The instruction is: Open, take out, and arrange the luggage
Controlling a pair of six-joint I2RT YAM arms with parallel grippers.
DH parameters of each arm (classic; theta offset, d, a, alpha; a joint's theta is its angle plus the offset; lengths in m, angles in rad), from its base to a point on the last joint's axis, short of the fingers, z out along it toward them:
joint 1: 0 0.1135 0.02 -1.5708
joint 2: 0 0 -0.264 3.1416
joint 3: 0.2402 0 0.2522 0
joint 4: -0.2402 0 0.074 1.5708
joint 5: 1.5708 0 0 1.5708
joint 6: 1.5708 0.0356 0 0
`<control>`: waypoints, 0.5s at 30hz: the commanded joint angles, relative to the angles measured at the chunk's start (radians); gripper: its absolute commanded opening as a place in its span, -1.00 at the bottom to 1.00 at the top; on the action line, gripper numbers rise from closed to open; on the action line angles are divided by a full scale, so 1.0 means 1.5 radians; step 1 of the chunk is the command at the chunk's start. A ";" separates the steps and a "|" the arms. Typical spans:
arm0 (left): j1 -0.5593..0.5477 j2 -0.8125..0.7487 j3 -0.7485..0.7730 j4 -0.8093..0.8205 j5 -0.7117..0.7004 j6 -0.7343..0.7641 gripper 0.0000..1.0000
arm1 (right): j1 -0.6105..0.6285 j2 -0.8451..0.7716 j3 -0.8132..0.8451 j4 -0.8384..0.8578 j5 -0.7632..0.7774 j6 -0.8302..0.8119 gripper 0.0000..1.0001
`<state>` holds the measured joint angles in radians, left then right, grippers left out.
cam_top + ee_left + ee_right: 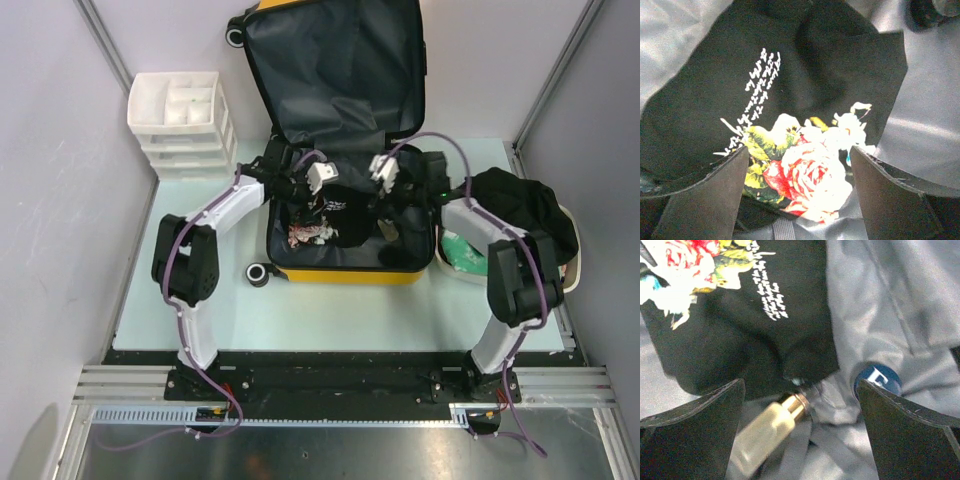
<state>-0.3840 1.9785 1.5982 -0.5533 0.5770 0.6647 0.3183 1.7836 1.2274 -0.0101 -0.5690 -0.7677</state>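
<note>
1. Opening looks done. The luggage lies flat on the table, directly under both tools. Its lid stands up beyond them, with the grey lining showing.
2. Taking out seems only partly done. A black garment is draped over the white tub, outside the case and to the right of the right tool. I cannot tell whether it came out of the case.
3. The case is not emptied. A black T-shirt with a rose print lies right below the left tool, with the print sitting between and just ahead of its fingers.
4. The left tool is spread wide and grips nothing. The pictures do not show whether its fingers touch the cloth.
5. The right tool is likewise spread wide with nothing held.
   - Below it, toward its left finger, lies a gold bottle, its neck tucked at the T-shirt's edge.
   - A blue round object rests on the lining just beside its right finger.
6. Arranging appears barely begun, if at all. The white drawer unit stands well to the left of the left tool, and I cannot tell what its trays hold.
7. In my judgement the T-shirt, the bottle and the blue object are left to lift out and place.
</note>
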 commanded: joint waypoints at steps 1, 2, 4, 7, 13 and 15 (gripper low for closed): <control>0.009 -0.088 0.016 -0.004 0.042 0.057 0.75 | -0.076 -0.099 0.033 -0.067 -0.074 0.091 1.00; 0.012 -0.081 0.047 -0.004 0.036 0.051 0.77 | -0.085 -0.112 0.034 -0.083 -0.083 0.100 0.99; 0.013 -0.042 0.080 -0.002 0.012 0.039 0.77 | -0.104 -0.118 0.033 -0.084 -0.078 0.142 0.99; -0.003 0.049 0.175 -0.004 -0.060 0.010 0.76 | -0.106 -0.121 0.035 -0.084 -0.056 0.184 0.99; -0.024 0.169 0.307 -0.005 -0.126 0.062 0.80 | -0.108 -0.125 0.034 -0.086 -0.039 0.238 0.99; -0.032 0.194 0.326 -0.006 -0.126 0.085 0.81 | -0.113 -0.127 0.034 -0.090 -0.031 0.245 0.99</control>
<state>-0.4011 2.1941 2.0247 -0.5407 0.4374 0.7132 0.1558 1.6146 1.2530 -0.1287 -0.6338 -0.4728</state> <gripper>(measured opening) 0.898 0.995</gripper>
